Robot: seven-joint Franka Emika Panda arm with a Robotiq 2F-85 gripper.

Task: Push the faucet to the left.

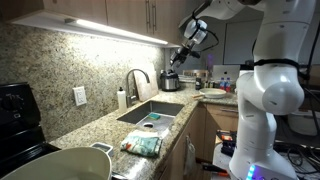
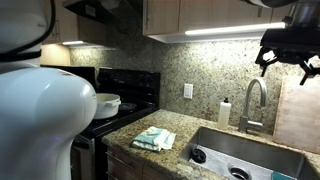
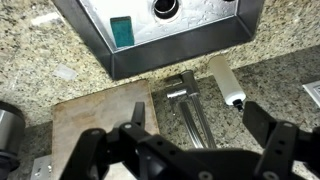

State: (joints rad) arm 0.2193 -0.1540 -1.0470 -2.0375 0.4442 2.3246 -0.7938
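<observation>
Faucet (image 2: 256, 82) beneath the claw (image 2: 285, 66), apart

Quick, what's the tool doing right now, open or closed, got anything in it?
Tool: open, holding nothing, not touching the faucet.

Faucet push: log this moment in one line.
target: brushed-metal gooseneck faucet, untouched | gripper: open, raised above it, apart | push: not yet begun

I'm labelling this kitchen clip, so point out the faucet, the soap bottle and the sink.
faucet (image 3: 190, 115), wrist view, on the spout from above.
soap bottle (image 3: 224, 78), wrist view, on its white body.
sink (image 3: 200, 25), wrist view, on the bare basin floor.
</observation>
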